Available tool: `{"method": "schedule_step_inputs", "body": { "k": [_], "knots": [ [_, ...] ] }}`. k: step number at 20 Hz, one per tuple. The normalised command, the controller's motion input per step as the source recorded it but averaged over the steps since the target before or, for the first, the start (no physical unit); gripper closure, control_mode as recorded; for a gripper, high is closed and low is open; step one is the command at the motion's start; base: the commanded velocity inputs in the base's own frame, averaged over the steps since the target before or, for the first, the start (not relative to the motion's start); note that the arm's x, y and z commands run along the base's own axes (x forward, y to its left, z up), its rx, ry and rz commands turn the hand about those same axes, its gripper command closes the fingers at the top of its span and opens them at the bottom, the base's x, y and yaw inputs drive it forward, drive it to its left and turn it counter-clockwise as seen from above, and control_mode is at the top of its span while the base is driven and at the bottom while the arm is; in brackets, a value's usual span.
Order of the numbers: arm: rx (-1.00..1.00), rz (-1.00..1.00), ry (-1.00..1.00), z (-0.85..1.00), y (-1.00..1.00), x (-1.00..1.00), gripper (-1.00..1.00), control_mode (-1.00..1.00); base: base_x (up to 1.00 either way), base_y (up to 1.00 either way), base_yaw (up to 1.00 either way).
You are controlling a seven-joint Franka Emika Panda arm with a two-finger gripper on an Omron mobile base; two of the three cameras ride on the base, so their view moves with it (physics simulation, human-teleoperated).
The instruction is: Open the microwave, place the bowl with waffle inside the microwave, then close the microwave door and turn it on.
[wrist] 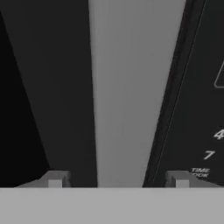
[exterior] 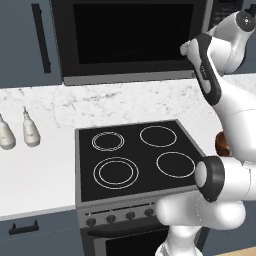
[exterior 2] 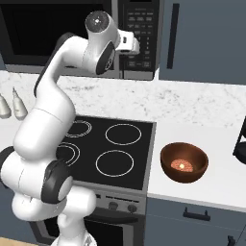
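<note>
The black microwave (exterior: 130, 35) hangs above the stove with its door (exterior 2: 53, 33) closed; the keypad (exterior 2: 144, 29) is at its right end. My gripper (exterior 2: 132, 45) is raised against the seam between door and keypad. In the hand view the gripper (wrist: 116, 179) is open, and its fingertips (wrist: 54, 179) straddle the door's grey steel edge (wrist: 127, 87), with keypad digits (wrist: 210, 153) to the right. The reddish-brown bowl (exterior 2: 184, 162) sits on the counter right of the stove, the pale waffle (exterior 2: 182, 165) inside it. The arm mostly hides the bowl (exterior: 221, 143) in the left base view.
A black stove (exterior: 135, 157) with four ring burners lies below the microwave. Two pale bottles (exterior: 31, 130) stand on the white counter to its left. Blue-grey cabinets with black bar handles (exterior 2: 173, 36) flank the microwave. A dark object (exterior 2: 240, 139) sits at the counter's far right.
</note>
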Motion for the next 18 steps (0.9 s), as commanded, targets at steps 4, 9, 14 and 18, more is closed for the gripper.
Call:
{"method": "schedule_step_inputs", "body": {
  "k": [4, 9, 14, 18],
  "knots": [
    [-0.01, 0.00, -0.11, -0.08, 0.38, 0.40, 1.00, -1.00, 0.00, 0.00, 0.00],
    [-0.01, 0.11, -0.07, 0.01, 0.98, 0.22, 1.00, -1.00, 0.00, 0.00, 0.00],
    [0.00, 0.11, -0.15, 0.15, 1.00, -0.36, 1.00, -1.00, 0.00, 0.00, 0.00],
    [0.00, 0.06, -0.09, 0.27, 1.00, -0.59, 1.00, -1.00, 0.00, 0.00, 0.00]
  ]
}}
